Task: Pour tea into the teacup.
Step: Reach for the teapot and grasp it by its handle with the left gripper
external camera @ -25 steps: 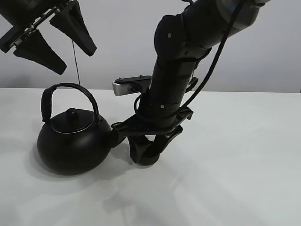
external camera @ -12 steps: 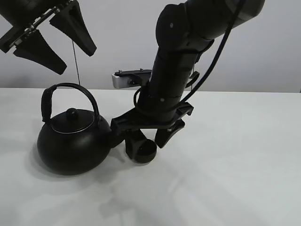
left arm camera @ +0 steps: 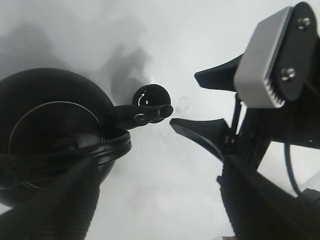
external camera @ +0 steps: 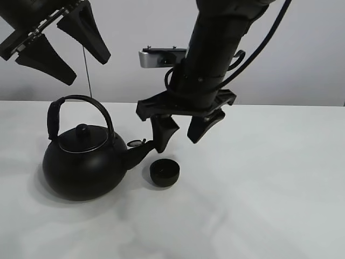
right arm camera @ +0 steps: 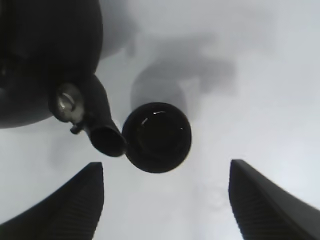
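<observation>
- the teacup [external camera: 164,173] stands upright on the white surface [external camera: 269,194], just beside the spout [external camera: 141,151] of the kettle [external camera: 81,170]. nothing holds it.
- a second ago the right jaws were low at the surface and closed around the teacup. now they are spread apart and empty, lifted above the cup.
- the right arm [external camera: 213,65] has gone up with them. one finger of the right jaws now hangs close to the tip of the spout, and the other hangs further right.
- the teacup is at about the same place as before.
- in the right wrist view the teacup [right arm camera: 157,137] shows from above, between the two spread fingers. its rim is right against the spout mouth [right arm camera: 107,140]; i cannot tell if they touch.
- the inside of the cup is dark, so i cannot tell if it holds any tea.
- the kettle has not moved. it stands upright with its lid on and its handle arched up.
- the left jaws are spread wide and empty, high above the kettle handle, the same as a second ago.
</observation>
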`<state>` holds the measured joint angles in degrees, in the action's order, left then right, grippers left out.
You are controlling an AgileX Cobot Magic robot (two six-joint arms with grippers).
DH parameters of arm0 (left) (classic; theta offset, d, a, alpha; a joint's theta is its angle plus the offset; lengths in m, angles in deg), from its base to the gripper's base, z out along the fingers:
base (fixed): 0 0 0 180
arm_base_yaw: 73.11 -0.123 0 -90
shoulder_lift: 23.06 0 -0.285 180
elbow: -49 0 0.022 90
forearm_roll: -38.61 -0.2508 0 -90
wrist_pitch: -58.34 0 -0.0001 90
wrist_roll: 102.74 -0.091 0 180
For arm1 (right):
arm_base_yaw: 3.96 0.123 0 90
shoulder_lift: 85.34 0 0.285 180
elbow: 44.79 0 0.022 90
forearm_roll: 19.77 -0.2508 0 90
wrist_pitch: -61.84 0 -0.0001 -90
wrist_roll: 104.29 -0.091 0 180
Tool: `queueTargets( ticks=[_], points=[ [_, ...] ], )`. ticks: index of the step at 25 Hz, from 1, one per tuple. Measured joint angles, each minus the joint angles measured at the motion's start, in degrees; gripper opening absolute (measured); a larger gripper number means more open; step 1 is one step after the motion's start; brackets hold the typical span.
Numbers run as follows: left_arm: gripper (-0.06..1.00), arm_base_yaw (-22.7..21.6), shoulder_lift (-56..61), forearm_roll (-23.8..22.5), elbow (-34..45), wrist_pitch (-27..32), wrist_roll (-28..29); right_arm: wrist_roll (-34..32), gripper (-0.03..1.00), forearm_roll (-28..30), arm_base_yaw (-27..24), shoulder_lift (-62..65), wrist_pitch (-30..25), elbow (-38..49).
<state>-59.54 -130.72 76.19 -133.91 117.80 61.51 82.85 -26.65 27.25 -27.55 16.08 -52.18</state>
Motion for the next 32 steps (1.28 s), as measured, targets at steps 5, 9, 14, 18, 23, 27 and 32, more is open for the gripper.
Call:
queueTargets(
  ticks=[5, 9, 14, 18, 23, 27, 32],
  points=[
    [0.50, 0.00, 0.00, 0.00, 0.00, -0.18, 0.00, -2.64, 0.49, 0.95, -5.59, 5.73, -0.63, 0.00],
    [0.50, 0.00, 0.00, 0.00, 0.00, -0.18, 0.00, -5.85, 0.49, 4.96, -14.58, 11.13, -2.21, 0.00],
    [0.50, 0.00, 0.00, 0.00, 0.00, -0.22, 0.00, -4.09, 0.49, 13.05, -29.75, 19.07, -4.83, 0.00],
    [0.50, 0.00, 0.00, 0.00, 0.00, -0.22, 0.00, -0.34, 0.49, 14.12, -43.60, 25.89, -7.33, 0.41],
    [0.50, 0.00, 0.00, 0.00, 0.00, -0.24, 0.00, 0.23, 0.49, 10.39, -53.68, 37.56, -9.31, 1.24],
    [0.50, 0.00, 0.00, 0.00, 0.00, -0.29, 0.00, 0.23, 0.49, 8.23, -52.59, 51.22, -11.31, 1.24],
    [0.50, 0.00, 0.00, 0.00, 0.00, -0.29, 0.00, 2.20, 0.49, 2.36, -48.26, 70.37, -18.75, 1.18]
  ],
)
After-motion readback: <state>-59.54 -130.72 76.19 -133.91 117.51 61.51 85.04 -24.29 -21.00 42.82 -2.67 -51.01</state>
